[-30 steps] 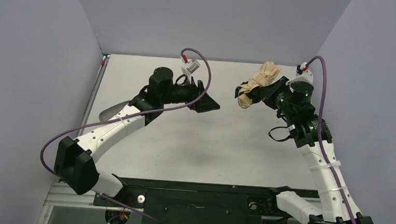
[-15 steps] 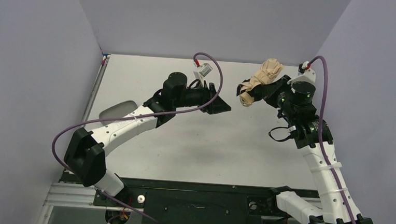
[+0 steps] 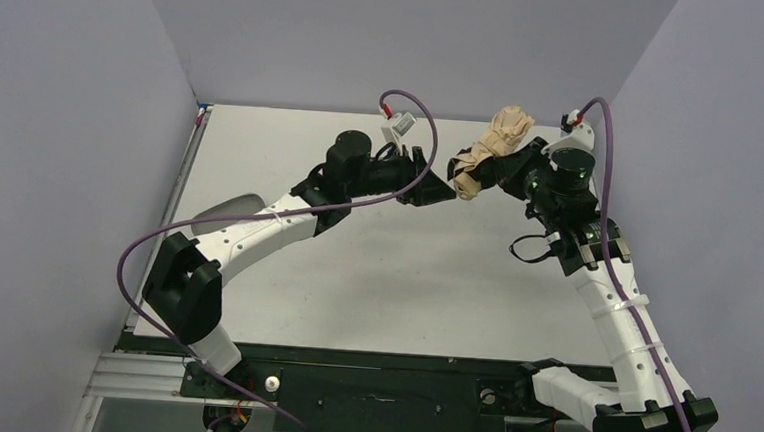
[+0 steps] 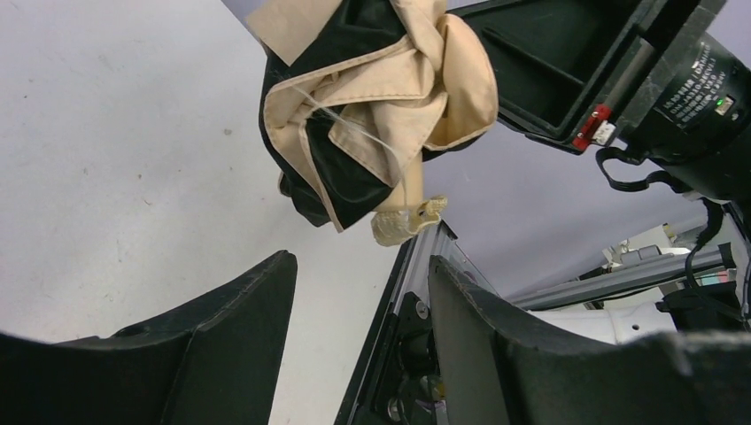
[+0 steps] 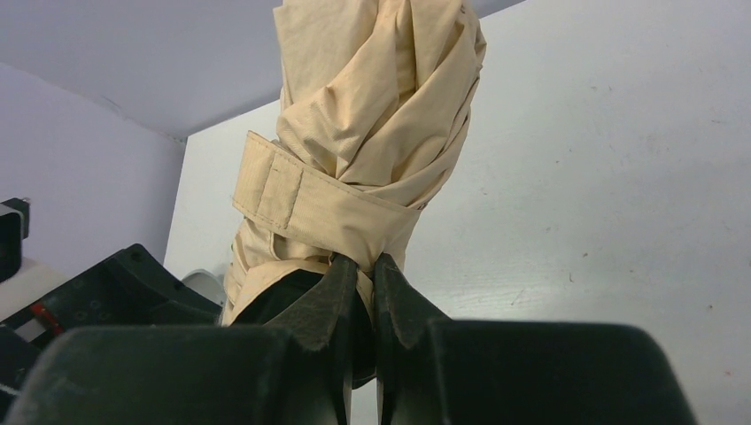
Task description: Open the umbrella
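I read the right gripper [image 5: 366, 276] clamped narrow on the folded peach-tan fabric umbrella [image 3: 489, 154] with black lining, holding it strapped shut above the far part of the white table [image 3: 384, 276]. The left gripper [image 4: 359, 279] stands wide and empty, its jaws just short of the umbrella's small tan handle [image 4: 403, 217].

Creased matt cloth umbrella [image 5: 372, 115], smooth matt table [image 3: 404, 278], perhaps laminate
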